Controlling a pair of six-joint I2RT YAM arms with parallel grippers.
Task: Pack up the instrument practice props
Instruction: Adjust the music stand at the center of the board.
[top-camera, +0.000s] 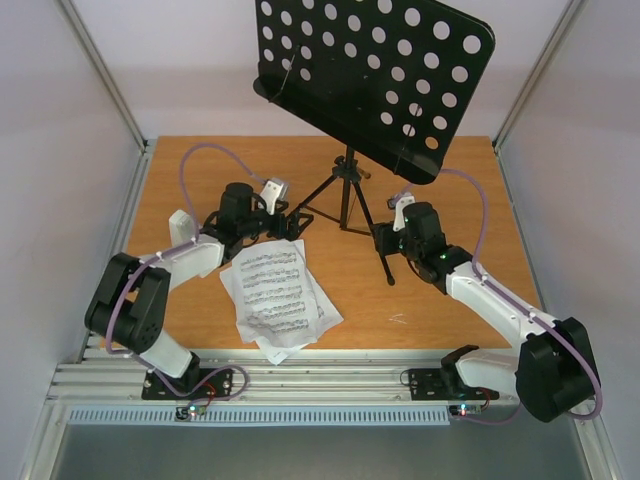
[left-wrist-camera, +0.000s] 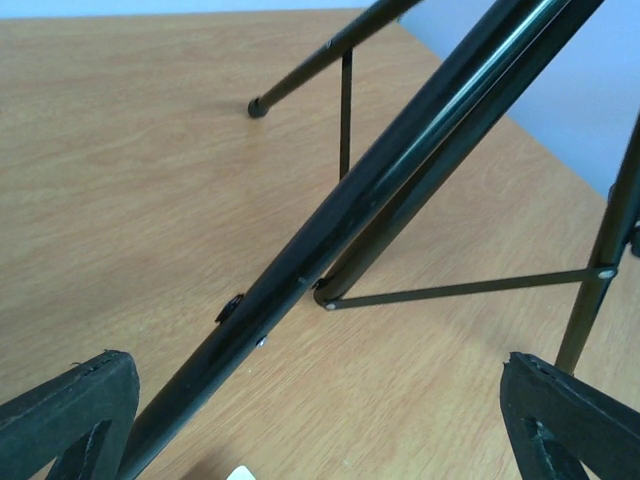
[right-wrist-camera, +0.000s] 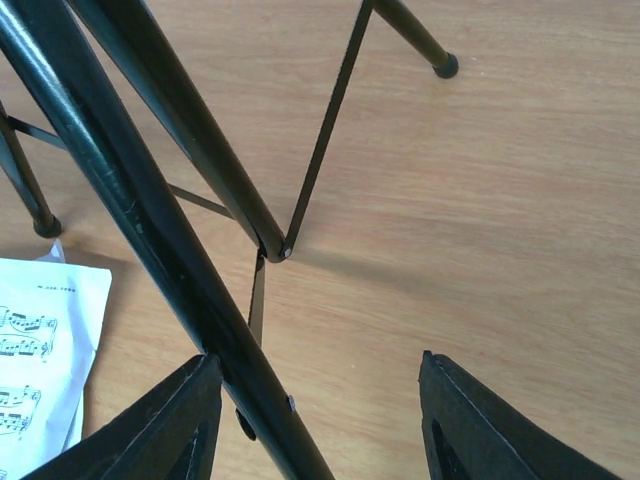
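The black music stand rises mid-table on its tripod, and its perforated desk tilts overhead. My left gripper is open around the tripod's left leg, which runs close past the left finger. My right gripper is open at the right leg. That leg rests against its left finger, and a wide gap separates it from the right finger. White sheet-music pages lie fanned near the front edge, with a corner showing in the right wrist view. A small white metronome stands by my left forearm.
The wooden tabletop ends in a metal rail at the front, where both arm bases are bolted. White walls and slanted frame posts close in the sides and back. The stand's desk overhangs the far half of the table.
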